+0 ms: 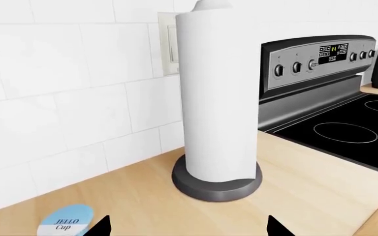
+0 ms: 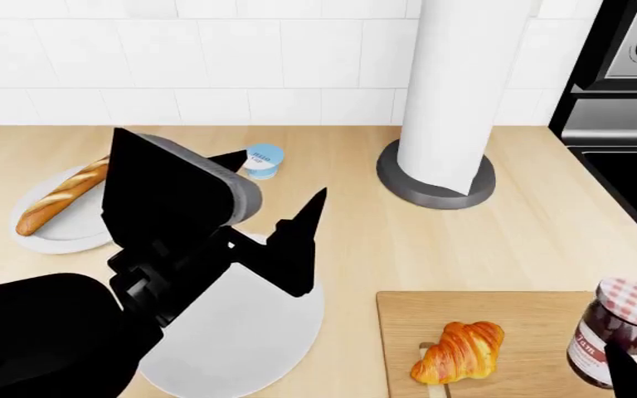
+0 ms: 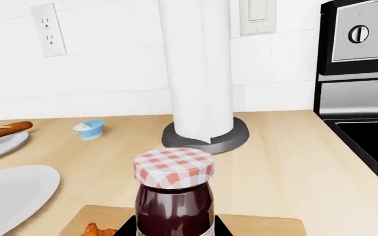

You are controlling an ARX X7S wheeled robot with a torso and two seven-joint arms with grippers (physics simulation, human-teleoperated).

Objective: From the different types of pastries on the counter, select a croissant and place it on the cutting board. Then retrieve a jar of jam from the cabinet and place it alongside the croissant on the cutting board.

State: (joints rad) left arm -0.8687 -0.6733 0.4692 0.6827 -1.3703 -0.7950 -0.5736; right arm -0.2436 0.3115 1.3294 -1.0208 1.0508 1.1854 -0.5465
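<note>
Occlusion first: your right gripper (image 3: 175,227) is mostly cut off at the frame edge, so only dark finger stubs show either side of the jar of jam (image 3: 173,196); they hold it. Jar is held upright above the cutting board (image 2: 407,319), just beside the croissant (image 2: 459,351), apart from it. Your left gripper (image 2: 278,211) hangs open and empty over the counter (image 2: 496,240), above a white plate (image 2: 252,340); the baguette (image 2: 62,197) lies on another plate.

paper towel roll (image 2: 448,91), stove (image 1: 346,128), plates (image 2: 246,332)
</note>
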